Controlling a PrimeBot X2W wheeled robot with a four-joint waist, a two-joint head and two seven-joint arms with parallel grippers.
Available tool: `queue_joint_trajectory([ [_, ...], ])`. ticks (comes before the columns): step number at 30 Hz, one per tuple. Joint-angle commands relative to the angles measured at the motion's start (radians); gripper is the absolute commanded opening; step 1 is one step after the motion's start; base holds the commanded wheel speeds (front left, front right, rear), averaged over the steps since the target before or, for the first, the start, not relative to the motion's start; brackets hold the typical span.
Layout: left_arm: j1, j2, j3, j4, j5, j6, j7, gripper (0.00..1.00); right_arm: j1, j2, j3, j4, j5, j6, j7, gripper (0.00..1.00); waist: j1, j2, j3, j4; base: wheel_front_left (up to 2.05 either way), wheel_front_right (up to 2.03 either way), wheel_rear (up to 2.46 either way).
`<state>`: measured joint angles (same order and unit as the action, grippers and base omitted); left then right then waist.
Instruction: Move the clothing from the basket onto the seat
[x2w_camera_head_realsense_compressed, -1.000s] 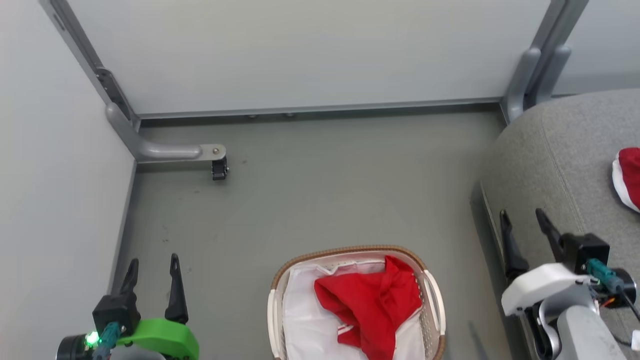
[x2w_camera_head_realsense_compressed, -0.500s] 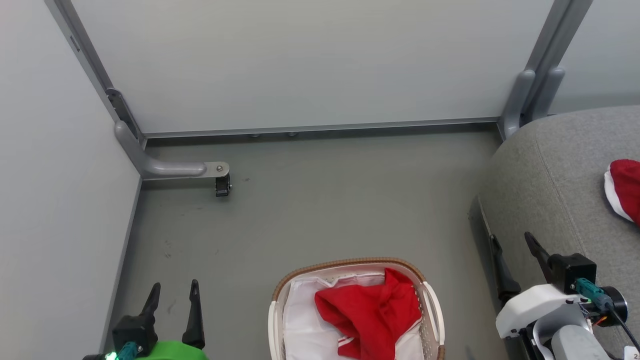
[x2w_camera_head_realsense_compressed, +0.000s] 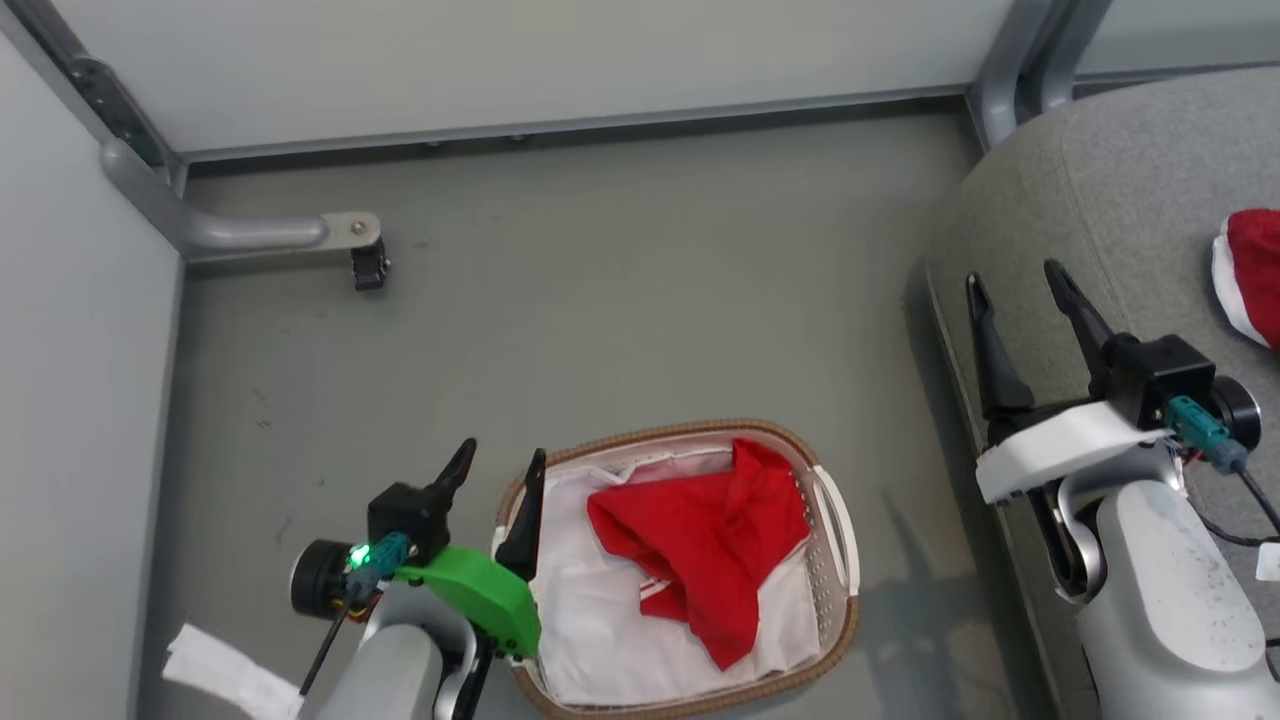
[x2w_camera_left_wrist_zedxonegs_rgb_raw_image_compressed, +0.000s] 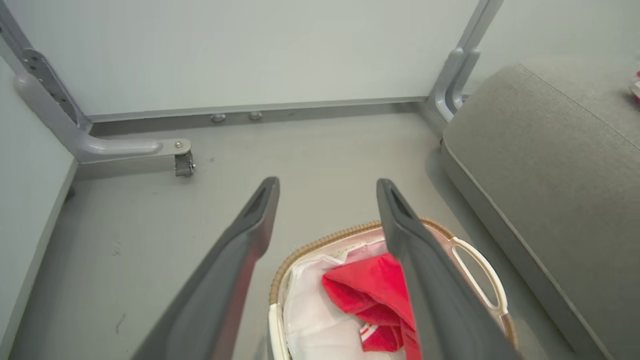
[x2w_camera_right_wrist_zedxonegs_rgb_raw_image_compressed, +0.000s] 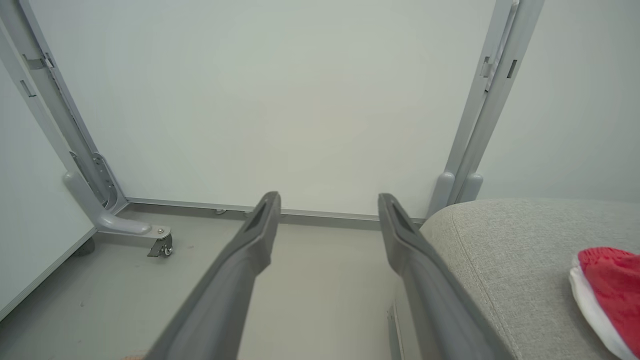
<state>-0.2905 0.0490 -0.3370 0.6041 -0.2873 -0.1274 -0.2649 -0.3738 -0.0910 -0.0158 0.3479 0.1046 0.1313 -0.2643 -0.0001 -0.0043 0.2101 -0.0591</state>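
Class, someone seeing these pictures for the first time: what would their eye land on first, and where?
The bright red clothing crumpled in the cream basket, at bottom centre, stands out first. A second red garment with a white edge lies on the grey seat at the right. The left claw hangs open by the basket's left rim.

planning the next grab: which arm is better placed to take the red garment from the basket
Left. The left fingers hang open at the basket's left rim, beside the red garment; the right fingers are open over the seat's edge, farther off.
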Motion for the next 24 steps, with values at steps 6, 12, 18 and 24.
queue_joint_trajectory([
  [6, -0.192, 0.006, -0.156, 0.146, -0.080, -0.004, 0.001, 1.00, -0.090, 0.015, 0.019, -0.050, 0.002, -0.001, 0.000, 1.00, 0.0001, 0.0043, 0.295, -0.151, 0.00, 0.00, 0.00],
  [12, -0.311, 0.006, -0.296, 0.272, -0.183, -0.004, 0.001, 1.00, -0.143, 0.032, 0.042, -0.081, 0.007, -0.001, 0.000, 1.00, 0.0001, 0.0043, 0.416, -0.198, 0.00, 0.00, 0.00],
  [18, -0.379, 0.007, -0.408, 0.387, -0.309, -0.003, 0.032, 1.00, -0.180, 0.038, 0.062, -0.110, -0.001, -0.001, 0.000, 1.00, 0.0001, 0.0043, 0.508, -0.227, 0.00, 0.00, 0.00],
  [24, -0.402, 0.006, -0.487, 0.430, -0.417, -0.003, 0.060, 1.00, -0.202, 0.040, 0.065, -0.126, -0.003, -0.001, 0.000, 1.00, 0.0001, 0.0043, 0.571, -0.230, 0.00, 0.00, 0.00],
])
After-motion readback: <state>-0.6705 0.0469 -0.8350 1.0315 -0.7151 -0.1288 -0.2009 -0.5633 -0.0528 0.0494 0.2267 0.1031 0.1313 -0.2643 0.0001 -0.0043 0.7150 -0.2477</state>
